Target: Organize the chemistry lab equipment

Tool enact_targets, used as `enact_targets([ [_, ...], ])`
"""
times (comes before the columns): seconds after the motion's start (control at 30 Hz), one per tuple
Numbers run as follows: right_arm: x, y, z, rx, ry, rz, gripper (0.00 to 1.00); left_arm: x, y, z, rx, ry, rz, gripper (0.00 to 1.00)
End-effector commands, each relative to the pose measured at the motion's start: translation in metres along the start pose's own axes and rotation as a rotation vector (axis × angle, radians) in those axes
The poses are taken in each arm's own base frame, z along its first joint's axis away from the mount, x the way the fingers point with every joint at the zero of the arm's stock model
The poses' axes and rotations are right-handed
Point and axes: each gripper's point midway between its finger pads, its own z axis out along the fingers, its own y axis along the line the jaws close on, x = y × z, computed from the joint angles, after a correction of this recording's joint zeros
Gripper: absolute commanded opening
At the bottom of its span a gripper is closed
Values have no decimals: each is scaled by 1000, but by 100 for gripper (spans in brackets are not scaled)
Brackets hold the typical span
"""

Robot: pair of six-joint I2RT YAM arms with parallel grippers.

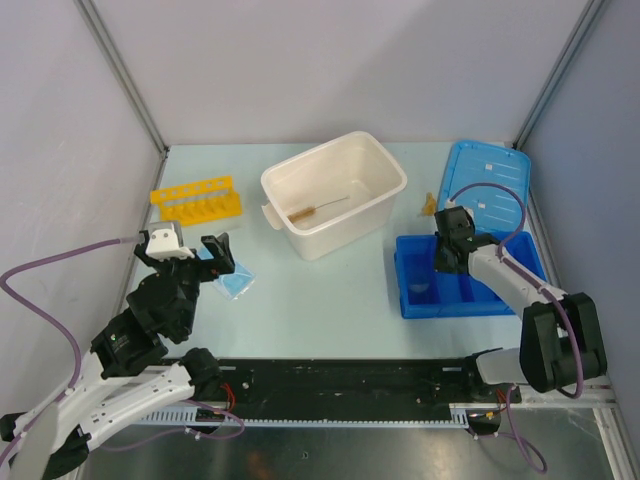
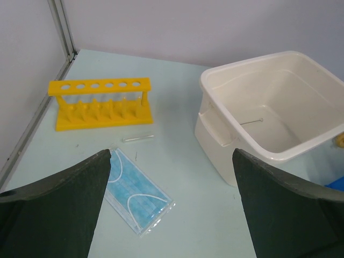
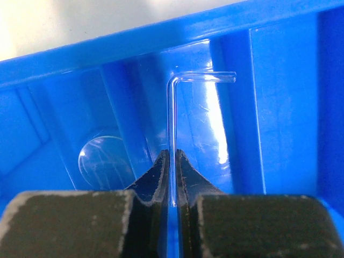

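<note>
Wire brush (image 1: 318,209) in white plastic tub (image 1: 335,238) | my right gripper (image 3: 172,156) pinches bent clear glass tube (image 3: 173,118) over blue divided tray (image 1: 465,306) | left gripper (image 2: 172,156) spread; pale-blue packet (image 2: 137,199) pending.

The yellow rack (image 1: 197,198) stands upright at the far left of the desk (image 1: 330,290). A short clear tube (image 2: 137,138) lies just in front of it, near a flat pale blue mask (image 2: 138,196). The brush (image 1: 318,209) lies inside the tub (image 1: 340,235). A bent glass tube (image 3: 173,123) is pinched in the right jaws over the tray (image 3: 279,107). A small amber piece (image 1: 428,205) sits to the right of the tub.
</note>
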Motion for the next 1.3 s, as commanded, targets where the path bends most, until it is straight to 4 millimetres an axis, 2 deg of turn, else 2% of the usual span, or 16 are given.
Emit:
enact_targets([
  [0.0,2,6,13,-28,7,14,8,-6,-4,2,7,-22,-28,99],
  [0.23,8,0,20,11,25,30,16,-3,-9,4,20,-12,-8,99],
  [0.4,-2,-1,10,1,-16,46,23,2,-18,7,45,7,18,100],
  [0.53,-13,1,-6,-24,-55,58,25,10,-29,13,67,41,66,99],
  [0.7,-37,10,-46,-98,-147,59,25,21,-38,19,76,75,107,99],
  [0.9,-69,52,-128,-309,-361,-31,32,42,-48,37,64,163,156,99],
  [1.03,-69,68,-168,-422,-435,-55,40,61,-35,62,9,283,80,100],
  [1.1,-64,73,-180,-465,-448,-68,46,75,-18,74,-29,370,-25,99],
  [1.27,-55,84,-205,-552,-482,-106,73,120,20,88,-100,574,-279,99],
])
